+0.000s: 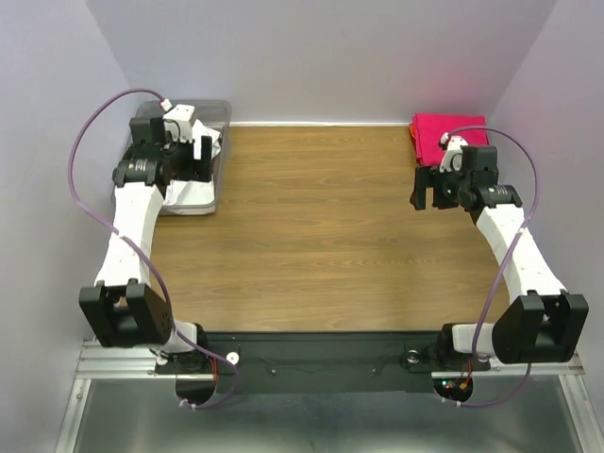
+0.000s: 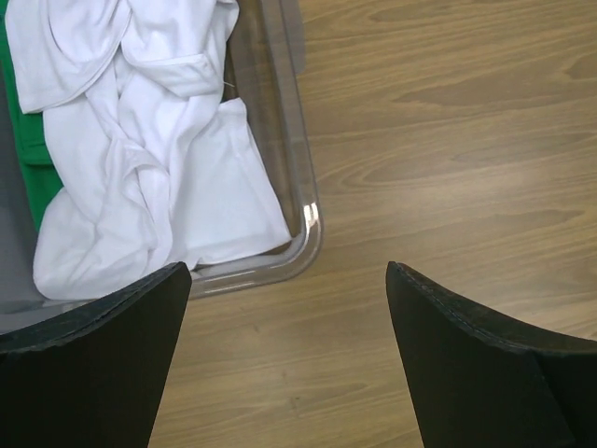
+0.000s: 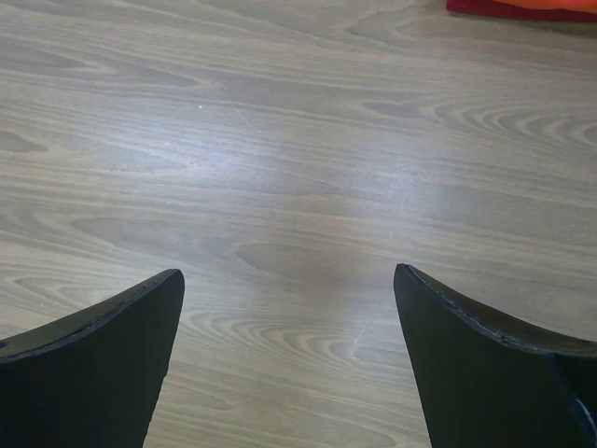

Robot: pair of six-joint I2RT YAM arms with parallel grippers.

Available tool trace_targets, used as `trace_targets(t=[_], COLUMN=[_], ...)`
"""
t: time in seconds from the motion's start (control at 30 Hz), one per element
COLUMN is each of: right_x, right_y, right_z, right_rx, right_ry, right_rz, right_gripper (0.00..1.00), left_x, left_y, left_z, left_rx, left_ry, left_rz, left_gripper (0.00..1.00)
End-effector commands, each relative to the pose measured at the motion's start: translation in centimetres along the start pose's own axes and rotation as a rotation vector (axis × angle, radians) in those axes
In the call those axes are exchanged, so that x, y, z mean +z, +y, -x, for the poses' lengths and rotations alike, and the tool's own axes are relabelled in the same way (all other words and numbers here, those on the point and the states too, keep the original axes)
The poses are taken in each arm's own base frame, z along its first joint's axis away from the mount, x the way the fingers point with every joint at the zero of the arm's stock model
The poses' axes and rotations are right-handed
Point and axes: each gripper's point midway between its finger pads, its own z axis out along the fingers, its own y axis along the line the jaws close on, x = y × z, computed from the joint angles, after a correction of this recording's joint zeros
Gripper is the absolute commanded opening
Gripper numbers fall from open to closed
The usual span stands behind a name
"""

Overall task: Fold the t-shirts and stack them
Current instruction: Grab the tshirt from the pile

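Hovering left gripper (image 2: 289,269): spread wide, hanging over bin (image 2: 310,235) rim, far-left corner
right gripper (image 3: 289,273): spread wide, hanging beside pink t-shirt (image 1: 439,127), far-right corner

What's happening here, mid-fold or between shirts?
Looks like between shirts: both tools are open and empty. The left tool hovers at a corner of the clear bin, which holds a crumpled white t-shirt and a green t-shirt. The right tool hangs over the table near the folded magenta t-shirt in the far right corner.
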Motion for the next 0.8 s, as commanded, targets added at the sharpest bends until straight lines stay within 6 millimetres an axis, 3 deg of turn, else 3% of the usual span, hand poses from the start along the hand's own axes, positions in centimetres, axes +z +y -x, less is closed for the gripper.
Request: trace_targets(t=[0.0,0.2,0.3,0.33,0.5,0.53,0.77], right_x=[-0.5,0.7,1.3,1.5,2.2,2.5,3.3], right_y=[0.3,0.3,0.4,0.4,0.1,0.1,-0.2], right_z=[2.1,1.4,1.0,0.9,0.3,0.0,-0.6], right_rx=[-0.008,0.001,0.006,0.008,0.011,0.012,0.019], right_ry=[-0.038,0.003,0.026,0.032,0.06,0.071,0.1], right_rz=[0.02,0.033,0.05,0.049,0.044,0.045,0.039], right_gripper=[1.0,1.0,1.0,1.0,1.0,1.0,1.0], left_x=[0.0,6.1,8.1,9.9,13.7,14.9,18.5], left_y=[2.2,6.4,7.7,8.4,10.1,10.4,11.1], left_z=[3.1,3.3,3.9,2.9,2.1,1.1,-3.2], left_rx=[0.084,0.092,0.086,0.075,0.062,0.057,0.031], left_ry=[-0.032,0.086,0.093,0.126,0.159,0.182,0.262], left_rz=[0.024,0.043,0.041,0.041,0.052,0.053,0.051], left_gripper=[0.98,0.98,0.98,0.98,0.97,0.97,0.86])
